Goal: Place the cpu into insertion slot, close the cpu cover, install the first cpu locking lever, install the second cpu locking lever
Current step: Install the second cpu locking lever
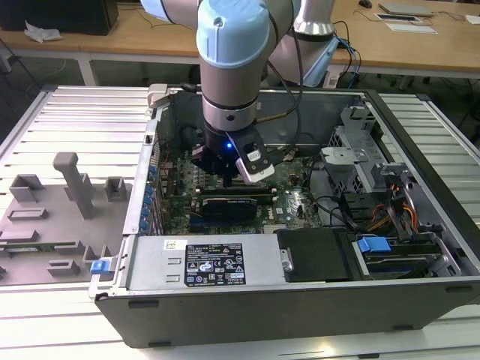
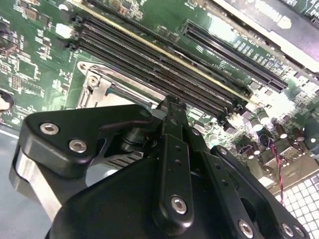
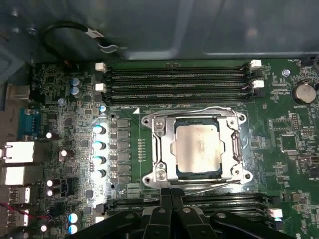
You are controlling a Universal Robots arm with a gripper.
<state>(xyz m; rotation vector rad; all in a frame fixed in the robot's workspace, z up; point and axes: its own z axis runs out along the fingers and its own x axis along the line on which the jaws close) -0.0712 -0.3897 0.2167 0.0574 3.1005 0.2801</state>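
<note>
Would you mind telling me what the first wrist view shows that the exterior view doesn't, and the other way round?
First wrist view alone: the cpu seated in the slot, with the cover closed over it, between rows of memory slots. Exterior view alone: the arm reaching down into the open computer case, and the grey fixture tray at the exterior view's left. Both: the green motherboard and the gripper.

One cpu (image 3: 198, 148) sits under one cpu cover (image 3: 164, 149), with four memory slots (image 3: 179, 79) beyond it.
</note>
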